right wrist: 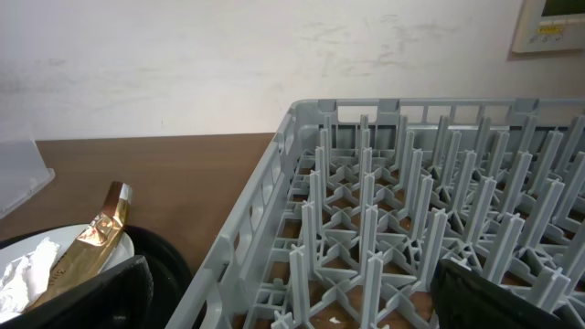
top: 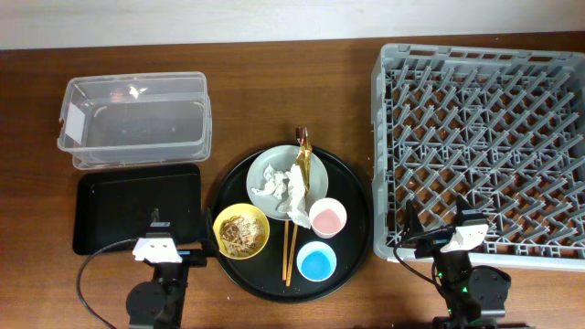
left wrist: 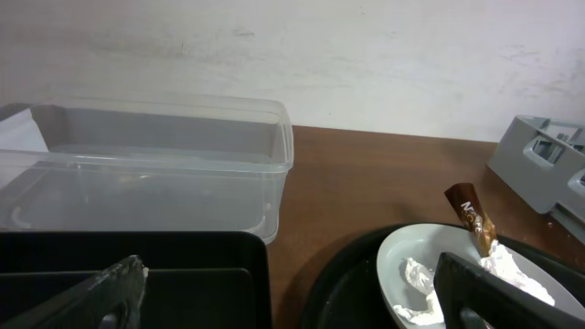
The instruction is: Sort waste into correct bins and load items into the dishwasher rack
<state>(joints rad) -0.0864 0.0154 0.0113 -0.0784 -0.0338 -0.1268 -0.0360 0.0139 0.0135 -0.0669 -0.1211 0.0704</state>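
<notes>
text: none legible | wrapper point(left wrist: 472, 219): white lettering, blurred | wall panel point(right wrist: 551, 23): unreadable

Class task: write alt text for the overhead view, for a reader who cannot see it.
A round black tray holds a plate with crumpled tissues and a gold wrapper, a yellow bowl of food scraps, a pink cup, a blue cup and chopsticks. Left of it lie a clear tub and a black rectangular tray; right, an empty grey dishwasher rack.

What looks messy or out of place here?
The pale grey-green plate on the round black tray is the messy bit. Crumpled white tissues are piled on it, and a shiny gold wrapper pokes out past its far rim. Nothing looks spilled or broken.
</notes>
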